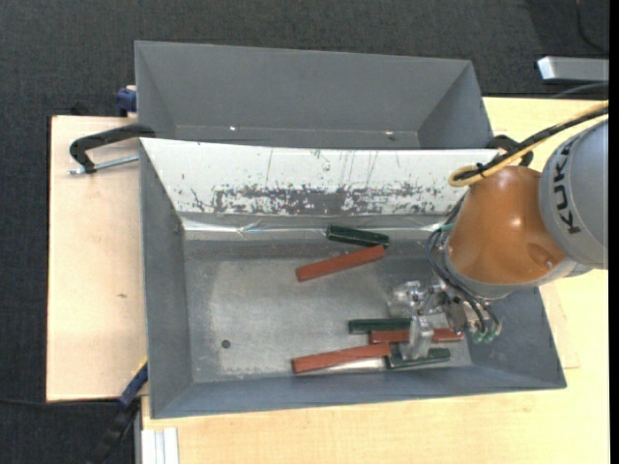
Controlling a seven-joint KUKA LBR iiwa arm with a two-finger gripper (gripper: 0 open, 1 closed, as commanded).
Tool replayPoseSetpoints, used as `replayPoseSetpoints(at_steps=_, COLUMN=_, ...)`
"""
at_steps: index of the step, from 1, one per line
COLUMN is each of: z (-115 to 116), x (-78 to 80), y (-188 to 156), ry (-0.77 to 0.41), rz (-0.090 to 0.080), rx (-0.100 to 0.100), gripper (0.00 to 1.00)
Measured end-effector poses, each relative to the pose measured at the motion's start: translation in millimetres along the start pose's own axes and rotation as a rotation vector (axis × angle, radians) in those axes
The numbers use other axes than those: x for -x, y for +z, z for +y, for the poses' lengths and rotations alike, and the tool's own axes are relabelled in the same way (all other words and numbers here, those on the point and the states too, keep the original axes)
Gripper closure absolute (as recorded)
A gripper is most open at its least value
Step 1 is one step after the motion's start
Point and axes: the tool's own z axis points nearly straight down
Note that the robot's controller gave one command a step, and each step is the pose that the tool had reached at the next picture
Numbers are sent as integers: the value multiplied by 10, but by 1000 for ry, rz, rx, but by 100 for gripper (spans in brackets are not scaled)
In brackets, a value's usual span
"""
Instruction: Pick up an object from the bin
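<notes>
One grey metal bin (pixel 162 288) takes up most of the camera view, standing on a light wooden table. Its sloped walls run down to a flat, lightly speckled floor, and a pale, scratched panel (pixel 309 177) lines the far wall.

From the right, the arm (pixel 585 206) reaches in over the rim, with a rounded orange cover (pixel 498 235) at its wrist and cables trailing behind it. Below the cover the gripper (pixel 422 329) hangs low in the bin's near right corner. Whether it is open or closed cannot be told, because its metal parts blend with the things under it.

Directly beneath the gripper lies a small heap of flat sticks. A short red stick (pixel 392 337) and a dark green stick (pixel 372 326) run leftward from under the gripper, side by side and touching. A second green stick (pixel 432 357) lies just in front of them, nearer the front wall. A long red stick (pixel 337 361) stretches left from that one along the front of the floor.

Well apart from the gripper, near the far wall, a tilted red stick (pixel 338 262) lies with another dark green stick (pixel 358 235) at its upper end.
</notes>
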Motion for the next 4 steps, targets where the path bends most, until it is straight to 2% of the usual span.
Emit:
replayPoseSetpoints(at_steps=1, z=0, x=1, y=-1, ry=0, rz=0, rx=0, gripper=100)
replayPoseSetpoints(at_steps=2, z=-72, x=284, y=-1194, ry=-10, rz=-1, rx=0, gripper=100)
replayPoseSetpoints(at_steps=3, z=-72, x=283, y=-1194, ry=-10, rz=-1, rx=0, gripper=100)
replayPoseSetpoints(at_steps=4, z=-146, x=282, y=-1681, ry=-232, rz=4, rx=2, gripper=0)
